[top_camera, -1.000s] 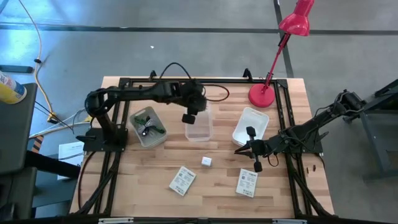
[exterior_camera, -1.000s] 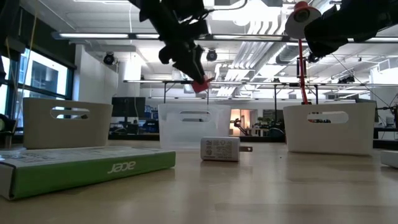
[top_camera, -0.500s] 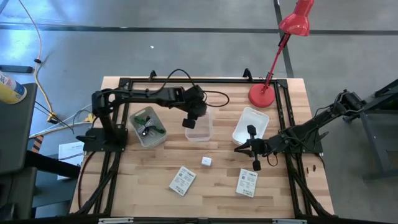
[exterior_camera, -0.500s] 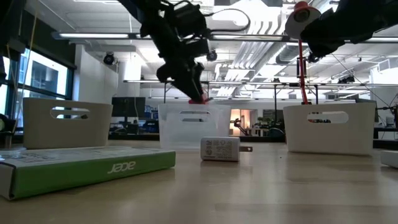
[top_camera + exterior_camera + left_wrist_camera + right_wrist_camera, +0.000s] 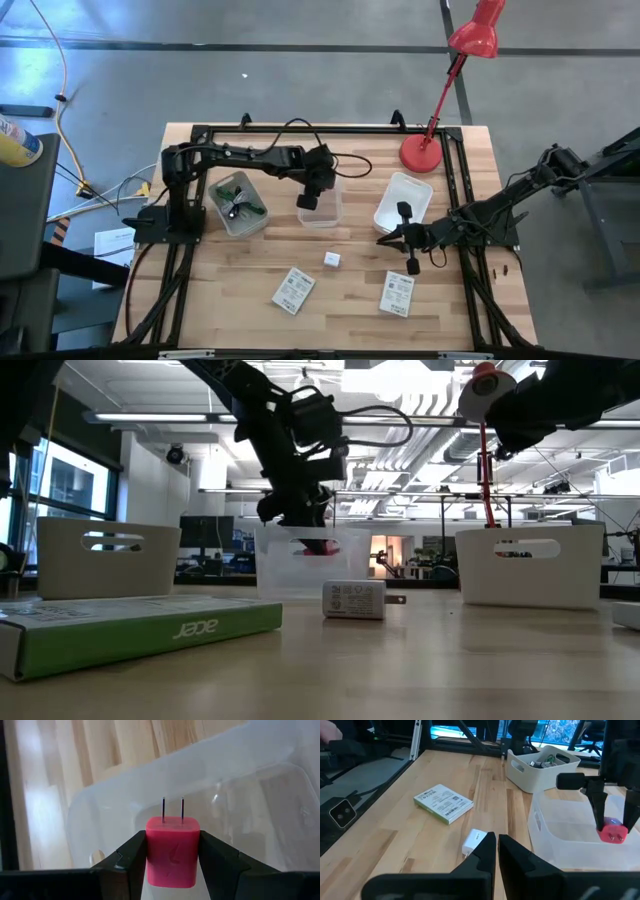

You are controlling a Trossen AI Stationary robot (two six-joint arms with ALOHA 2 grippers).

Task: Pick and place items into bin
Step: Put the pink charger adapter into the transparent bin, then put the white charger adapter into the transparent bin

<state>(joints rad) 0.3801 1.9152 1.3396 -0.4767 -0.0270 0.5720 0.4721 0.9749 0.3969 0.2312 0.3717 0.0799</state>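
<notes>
We see the left gripper (image 5: 308,201) reaching down into the clear bin (image 5: 322,213) in the middle of the table (image 5: 250,270). Its fingers (image 5: 131,857) are closed on a pink cube (image 5: 173,851), which turns out to be a plug adapter with two metal prongs pointing away from the wrist. In the low view the pink cube (image 5: 318,546) sits below the bin's rim, inside its walls; we cannot tell if it touches the floor of the bin. The right wrist view shows the same cube (image 5: 613,833) hanging between the left arm's fingers above the bin's bottom.

The right gripper (image 5: 404,250) waits over the right side of the table, just in front of the white bin (image 5: 403,202), with its fingers (image 5: 485,851) nearly together and holding nothing.

On the table in front of the clear bin lies a white cube (image 5: 332,260), also a plug adapter, well apart from both grippers. Nearer the front edge lie two flat printed packets, one to the left (image 5: 293,290) and one to the right (image 5: 397,294). A third bin (image 5: 238,203) to the left holds a green cable and a pale grey cable. A red lamp (image 5: 422,152) stands at the back.
</notes>
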